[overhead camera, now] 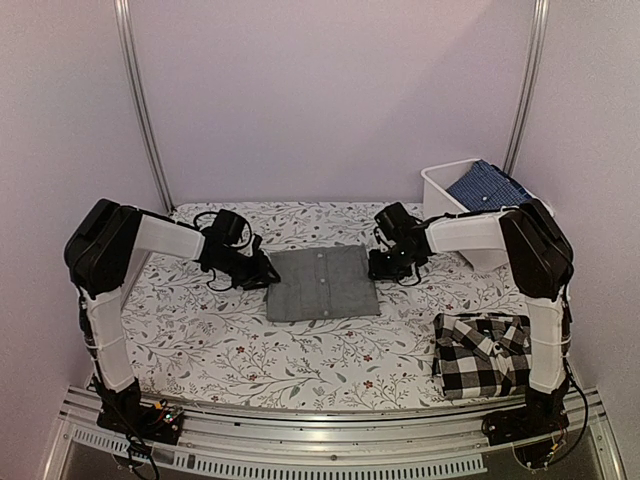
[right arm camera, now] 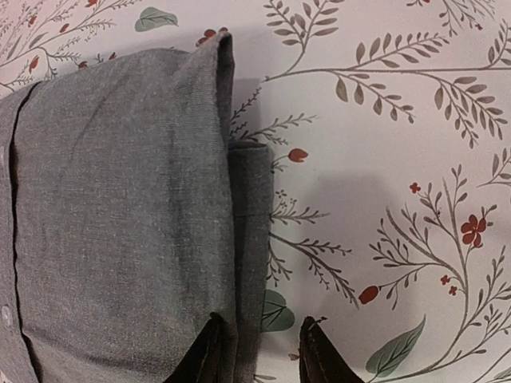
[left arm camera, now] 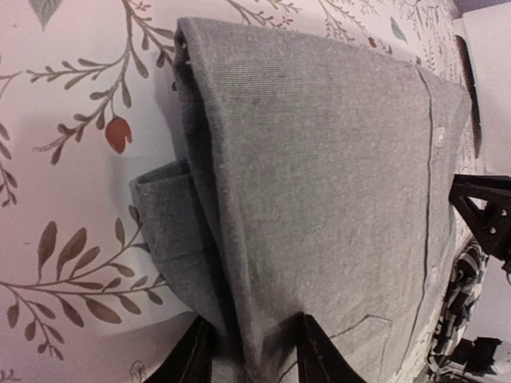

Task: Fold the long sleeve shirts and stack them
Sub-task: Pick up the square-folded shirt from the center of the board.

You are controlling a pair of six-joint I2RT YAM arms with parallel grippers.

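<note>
A plain mid-grey collared button-up shirt (overhead camera: 322,282) was seen, folded into a rectangle, at the middle of the white cloth printed with leafy sprigs and red flowers (overhead camera: 250,350) that covered the table. A black-and-white checked shirt (overhead camera: 482,354), also folded, was laid well apart from it at the near right corner, beside the right arm's base. These positions were given only by the top view, as was a white plastic bin (overhead camera: 455,185) at the far right with a blue patterned cloth (overhead camera: 487,185) in it.

The left gripper (overhead camera: 268,272) was placed at the grey shirt's left edge and the right gripper (overhead camera: 378,265) at its right edge. How the jaws stood could not be read from above.

In the left wrist view, the left gripper (left arm camera: 251,359) was shown with its dark fingers (left arm camera: 192,359) set apart and the shirt's folded edge filling the gap between them. The cloth was not yet clamped. A tucked sleeve layer was seen sticking out beneath the fold, and the checked shirt (left arm camera: 459,295) was glimpsed at the far side.

In the right wrist view, the right gripper (right arm camera: 259,355) was shown partly spread. One finger (right arm camera: 206,359) was set against the shirt's edge, and a strip of grey cloth and bare printed cloth were seen in the gap.
</note>
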